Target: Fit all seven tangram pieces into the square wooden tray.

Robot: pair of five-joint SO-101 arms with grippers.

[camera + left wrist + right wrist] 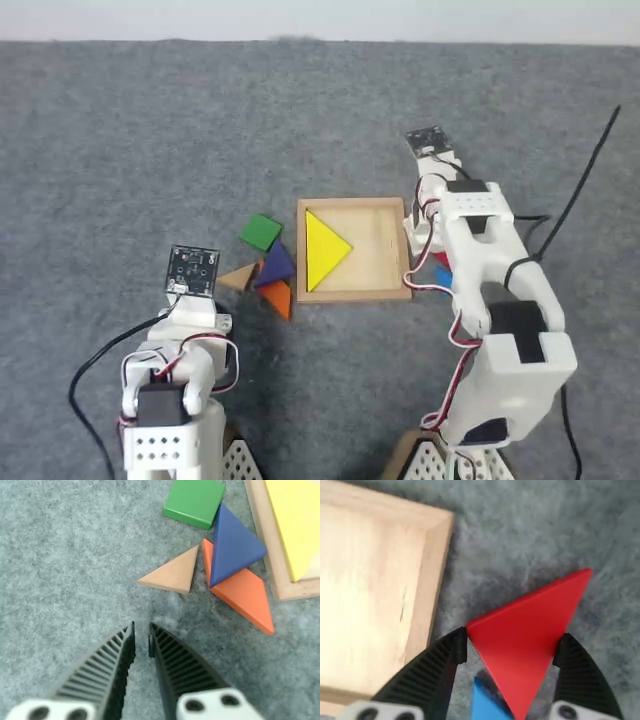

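Grey felt covers the desk (120, 150), and the square wooden tray (355, 204) lies about midway across it, between the two arms. Only the yellow triangle (322, 250) is inside, flat against the tray's wall on the left arm's side; the rest of the floor is bare wood. By my count one piece of seven is placed and six are left. Four are bunched just outside that wall: the green square (261, 232), the dark blue triangle (276, 265) overlapping the orange piece (278, 297), and the tan triangle (238, 278) beside them. The left pincer (142, 630) hovers near the tan triangle, all but clenched and grasping nothing. Beyond the tray's opposite wall, the right pincer (515, 639) grips the red triangle (530, 635) on two sides, with the light blue piece (485, 702) partly beneath it.
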